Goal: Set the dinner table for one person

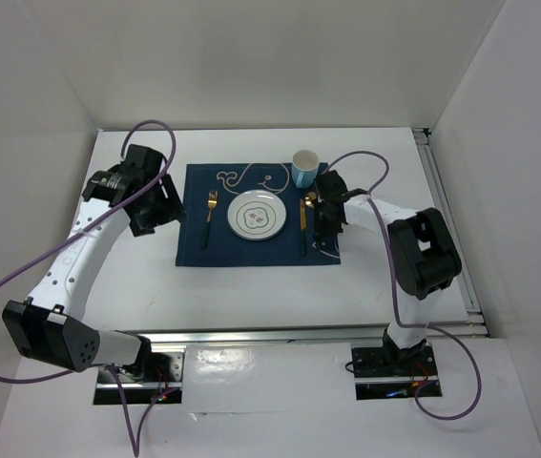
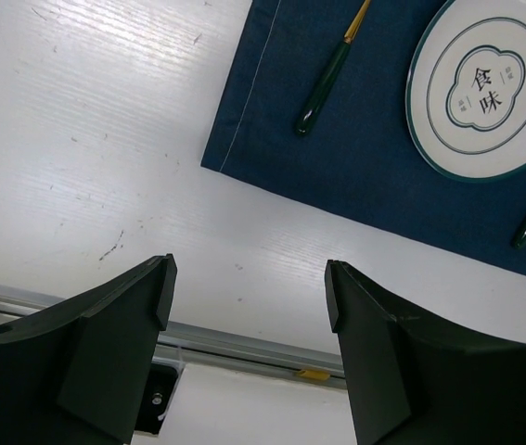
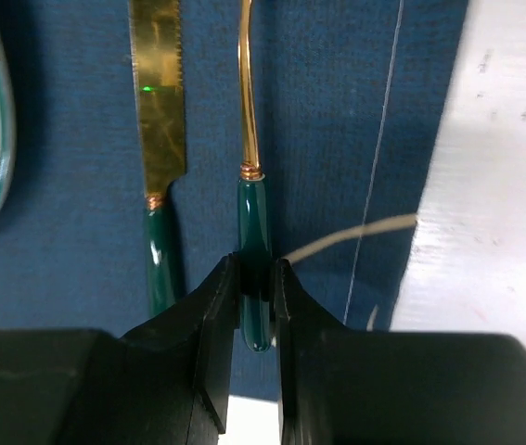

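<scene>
The white dinner table [image 1: 251,286] holds a navy placemat [image 1: 194,250] with a white plate [image 1: 255,215] in its middle. A gold fork [image 1: 210,215] with a green handle lies left of the plate, and a knife [image 1: 302,234] lies right of it. My right gripper [image 3: 255,278] is shut on the green handle of a spoon [image 3: 255,218], parallel to the knife [image 3: 160,120] on its left and low over the mat. The spoon's head is out of my right wrist camera's view. My left gripper [image 2: 249,287] is open and empty above bare table, left of the mat [image 2: 355,148].
A light blue cup [image 1: 305,169] stands at the mat's far right corner, just behind my right gripper [image 1: 325,224]. Aluminium rails run along the near edge [image 2: 244,338] and the right edge [image 1: 447,219]. White walls enclose the table on three sides.
</scene>
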Controlling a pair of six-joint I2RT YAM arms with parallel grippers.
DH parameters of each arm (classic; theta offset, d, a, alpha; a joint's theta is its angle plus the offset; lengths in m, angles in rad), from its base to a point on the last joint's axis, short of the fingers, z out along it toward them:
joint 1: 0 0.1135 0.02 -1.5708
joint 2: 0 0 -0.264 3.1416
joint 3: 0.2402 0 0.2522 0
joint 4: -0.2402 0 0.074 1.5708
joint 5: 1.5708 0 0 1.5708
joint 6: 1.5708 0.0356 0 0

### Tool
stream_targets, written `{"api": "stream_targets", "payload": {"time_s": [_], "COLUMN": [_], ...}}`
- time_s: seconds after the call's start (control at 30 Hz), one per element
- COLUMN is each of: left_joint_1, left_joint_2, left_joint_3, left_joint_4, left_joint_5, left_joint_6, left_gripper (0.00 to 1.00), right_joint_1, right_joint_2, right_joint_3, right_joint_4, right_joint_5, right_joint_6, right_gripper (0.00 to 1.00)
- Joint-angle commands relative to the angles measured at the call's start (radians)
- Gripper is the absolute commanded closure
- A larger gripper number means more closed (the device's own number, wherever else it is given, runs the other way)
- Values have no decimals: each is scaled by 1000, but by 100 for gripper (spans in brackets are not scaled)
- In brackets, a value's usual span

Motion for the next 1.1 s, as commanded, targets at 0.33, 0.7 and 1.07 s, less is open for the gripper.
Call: {"api": "stream_targets", "payload": {"time_s": [0.33,0.7,1.07], "left_joint_1": [6,6,6], "left_joint_2": [3,3,21], "left_joint_3": [70,61,61], "left_joint_4": [-11,9,20], "left_joint_5": [-5,25,25], "left_joint_6": [32,32,41], "left_gripper": [18,18,18], "right_joint_1": [-16,-171,-245], "right_joint_2": [-122,-453,-543], "right_joint_3": [72,60,-29], "right_joint_4": [-62,-223,-234], "right_joint_5": [17,382,381], "right_joint_6": [10,193,173], "right_gripper": [0,0,0]}}
